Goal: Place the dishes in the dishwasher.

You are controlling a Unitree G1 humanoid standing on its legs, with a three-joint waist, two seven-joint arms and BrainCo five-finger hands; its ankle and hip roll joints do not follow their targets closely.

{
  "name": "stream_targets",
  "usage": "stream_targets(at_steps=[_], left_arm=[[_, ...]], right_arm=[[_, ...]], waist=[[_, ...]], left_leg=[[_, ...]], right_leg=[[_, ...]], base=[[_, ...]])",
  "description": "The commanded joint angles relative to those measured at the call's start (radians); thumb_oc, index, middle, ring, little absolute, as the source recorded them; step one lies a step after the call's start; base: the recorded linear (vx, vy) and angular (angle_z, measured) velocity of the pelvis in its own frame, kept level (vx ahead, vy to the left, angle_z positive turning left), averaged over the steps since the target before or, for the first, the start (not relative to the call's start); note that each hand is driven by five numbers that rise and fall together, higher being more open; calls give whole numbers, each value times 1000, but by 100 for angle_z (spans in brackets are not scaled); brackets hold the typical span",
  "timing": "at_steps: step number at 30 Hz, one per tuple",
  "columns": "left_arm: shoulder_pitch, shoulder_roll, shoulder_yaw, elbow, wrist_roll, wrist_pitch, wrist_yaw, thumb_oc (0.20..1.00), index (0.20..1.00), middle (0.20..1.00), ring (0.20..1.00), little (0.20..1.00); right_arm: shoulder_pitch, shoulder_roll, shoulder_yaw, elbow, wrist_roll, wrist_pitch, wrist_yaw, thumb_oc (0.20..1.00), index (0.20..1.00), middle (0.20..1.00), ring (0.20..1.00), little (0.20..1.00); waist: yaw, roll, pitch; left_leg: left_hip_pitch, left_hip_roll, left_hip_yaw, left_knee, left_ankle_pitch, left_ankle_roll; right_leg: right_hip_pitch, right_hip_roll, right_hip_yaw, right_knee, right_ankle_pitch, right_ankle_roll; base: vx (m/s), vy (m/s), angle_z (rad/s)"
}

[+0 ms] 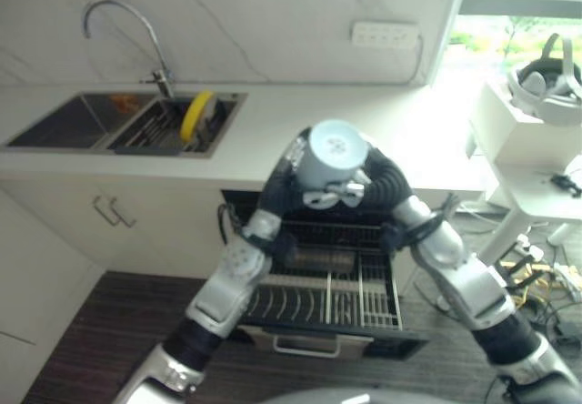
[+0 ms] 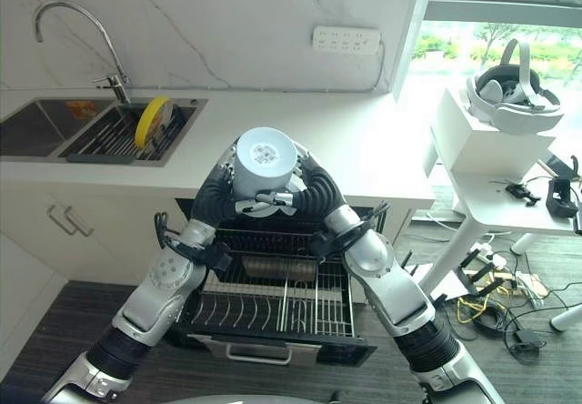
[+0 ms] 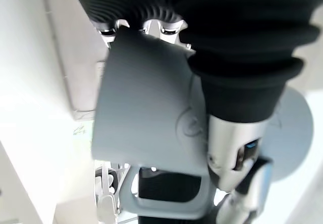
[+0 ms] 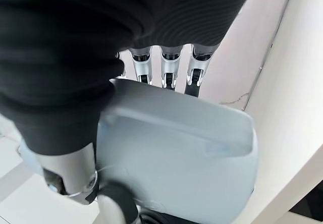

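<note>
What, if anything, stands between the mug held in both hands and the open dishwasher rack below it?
Nothing visible does. The pale blue mug is held up between the left hand and the right hand, and the pulled-out dishwasher rack lies open below with only the robot's own arms alongside.

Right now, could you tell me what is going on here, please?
The robot holds a pale blue mug between its left robot hand and right robot hand, above the open dishwasher rack. The mug is not in the rack yet. A yellow plate stands in the sink.
</note>
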Motion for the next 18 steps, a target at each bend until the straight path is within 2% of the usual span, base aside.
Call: stream_targets(at_steps=[1,5,8,11,16,18], left_arm=[[-49,12,42,17,-88,-19,8,1000,1000,1000,1000,1000],[66,11,69,32,-85,-93,-27,1000,1000,1000,1000,1000],[96,22,114,40,-129,-106,-60,1000,1000,1000,1000,1000],[107,28,145,26,-147,-79,-87,1000,1000,1000,1000,1000],[113,57,180,25,-63,-31,-88,1000,1000,1000,1000,1000],[113,71,194,38,-53,15,-103,1000,1000,1000,1000,1000]], right_arm=[[-55,16,-56,-48,-11,-89,-21,200,200,200,200,200],[5,-9,-115,-45,-9,-112,-34,200,200,200,200,200],[49,-32,-147,-35,0,-127,-38,200,200,200,200,200],[76,-33,-161,-24,-12,-131,-48,200,200,200,200,200],[117,-42,-182,-2,-26,-128,-54,200,200,200,200,200],[131,-49,-187,19,7,-107,-31,200,200,200,200,200]], waist=[[20,-33,13],[30,-41,31],[31,-39,36],[32,-37,37],[26,-30,39],[23,-27,38]], left_leg=[[20,-13,4,7,-112,28],[14,-11,5,7,-110,27],[14,-10,5,7,-108,26],[13,-9,4,7,-106,24],[13,-8,8,7,-104,22],[13,-7,10,7,-103,21]], right_leg=[[85,-50,-40,7,-106,63],[83,-50,-47,7,-104,61],[82,-51,-49,7,-103,62],[82,-52,-51,7,-102,63],[81,-52,-49,7,-102,64],[81,-53,-50,7,-102,66]], base=[[0,0,0],[-32,-23,4],[2,0,2],[6,0,3],[0,0,0],[0,0,0]])
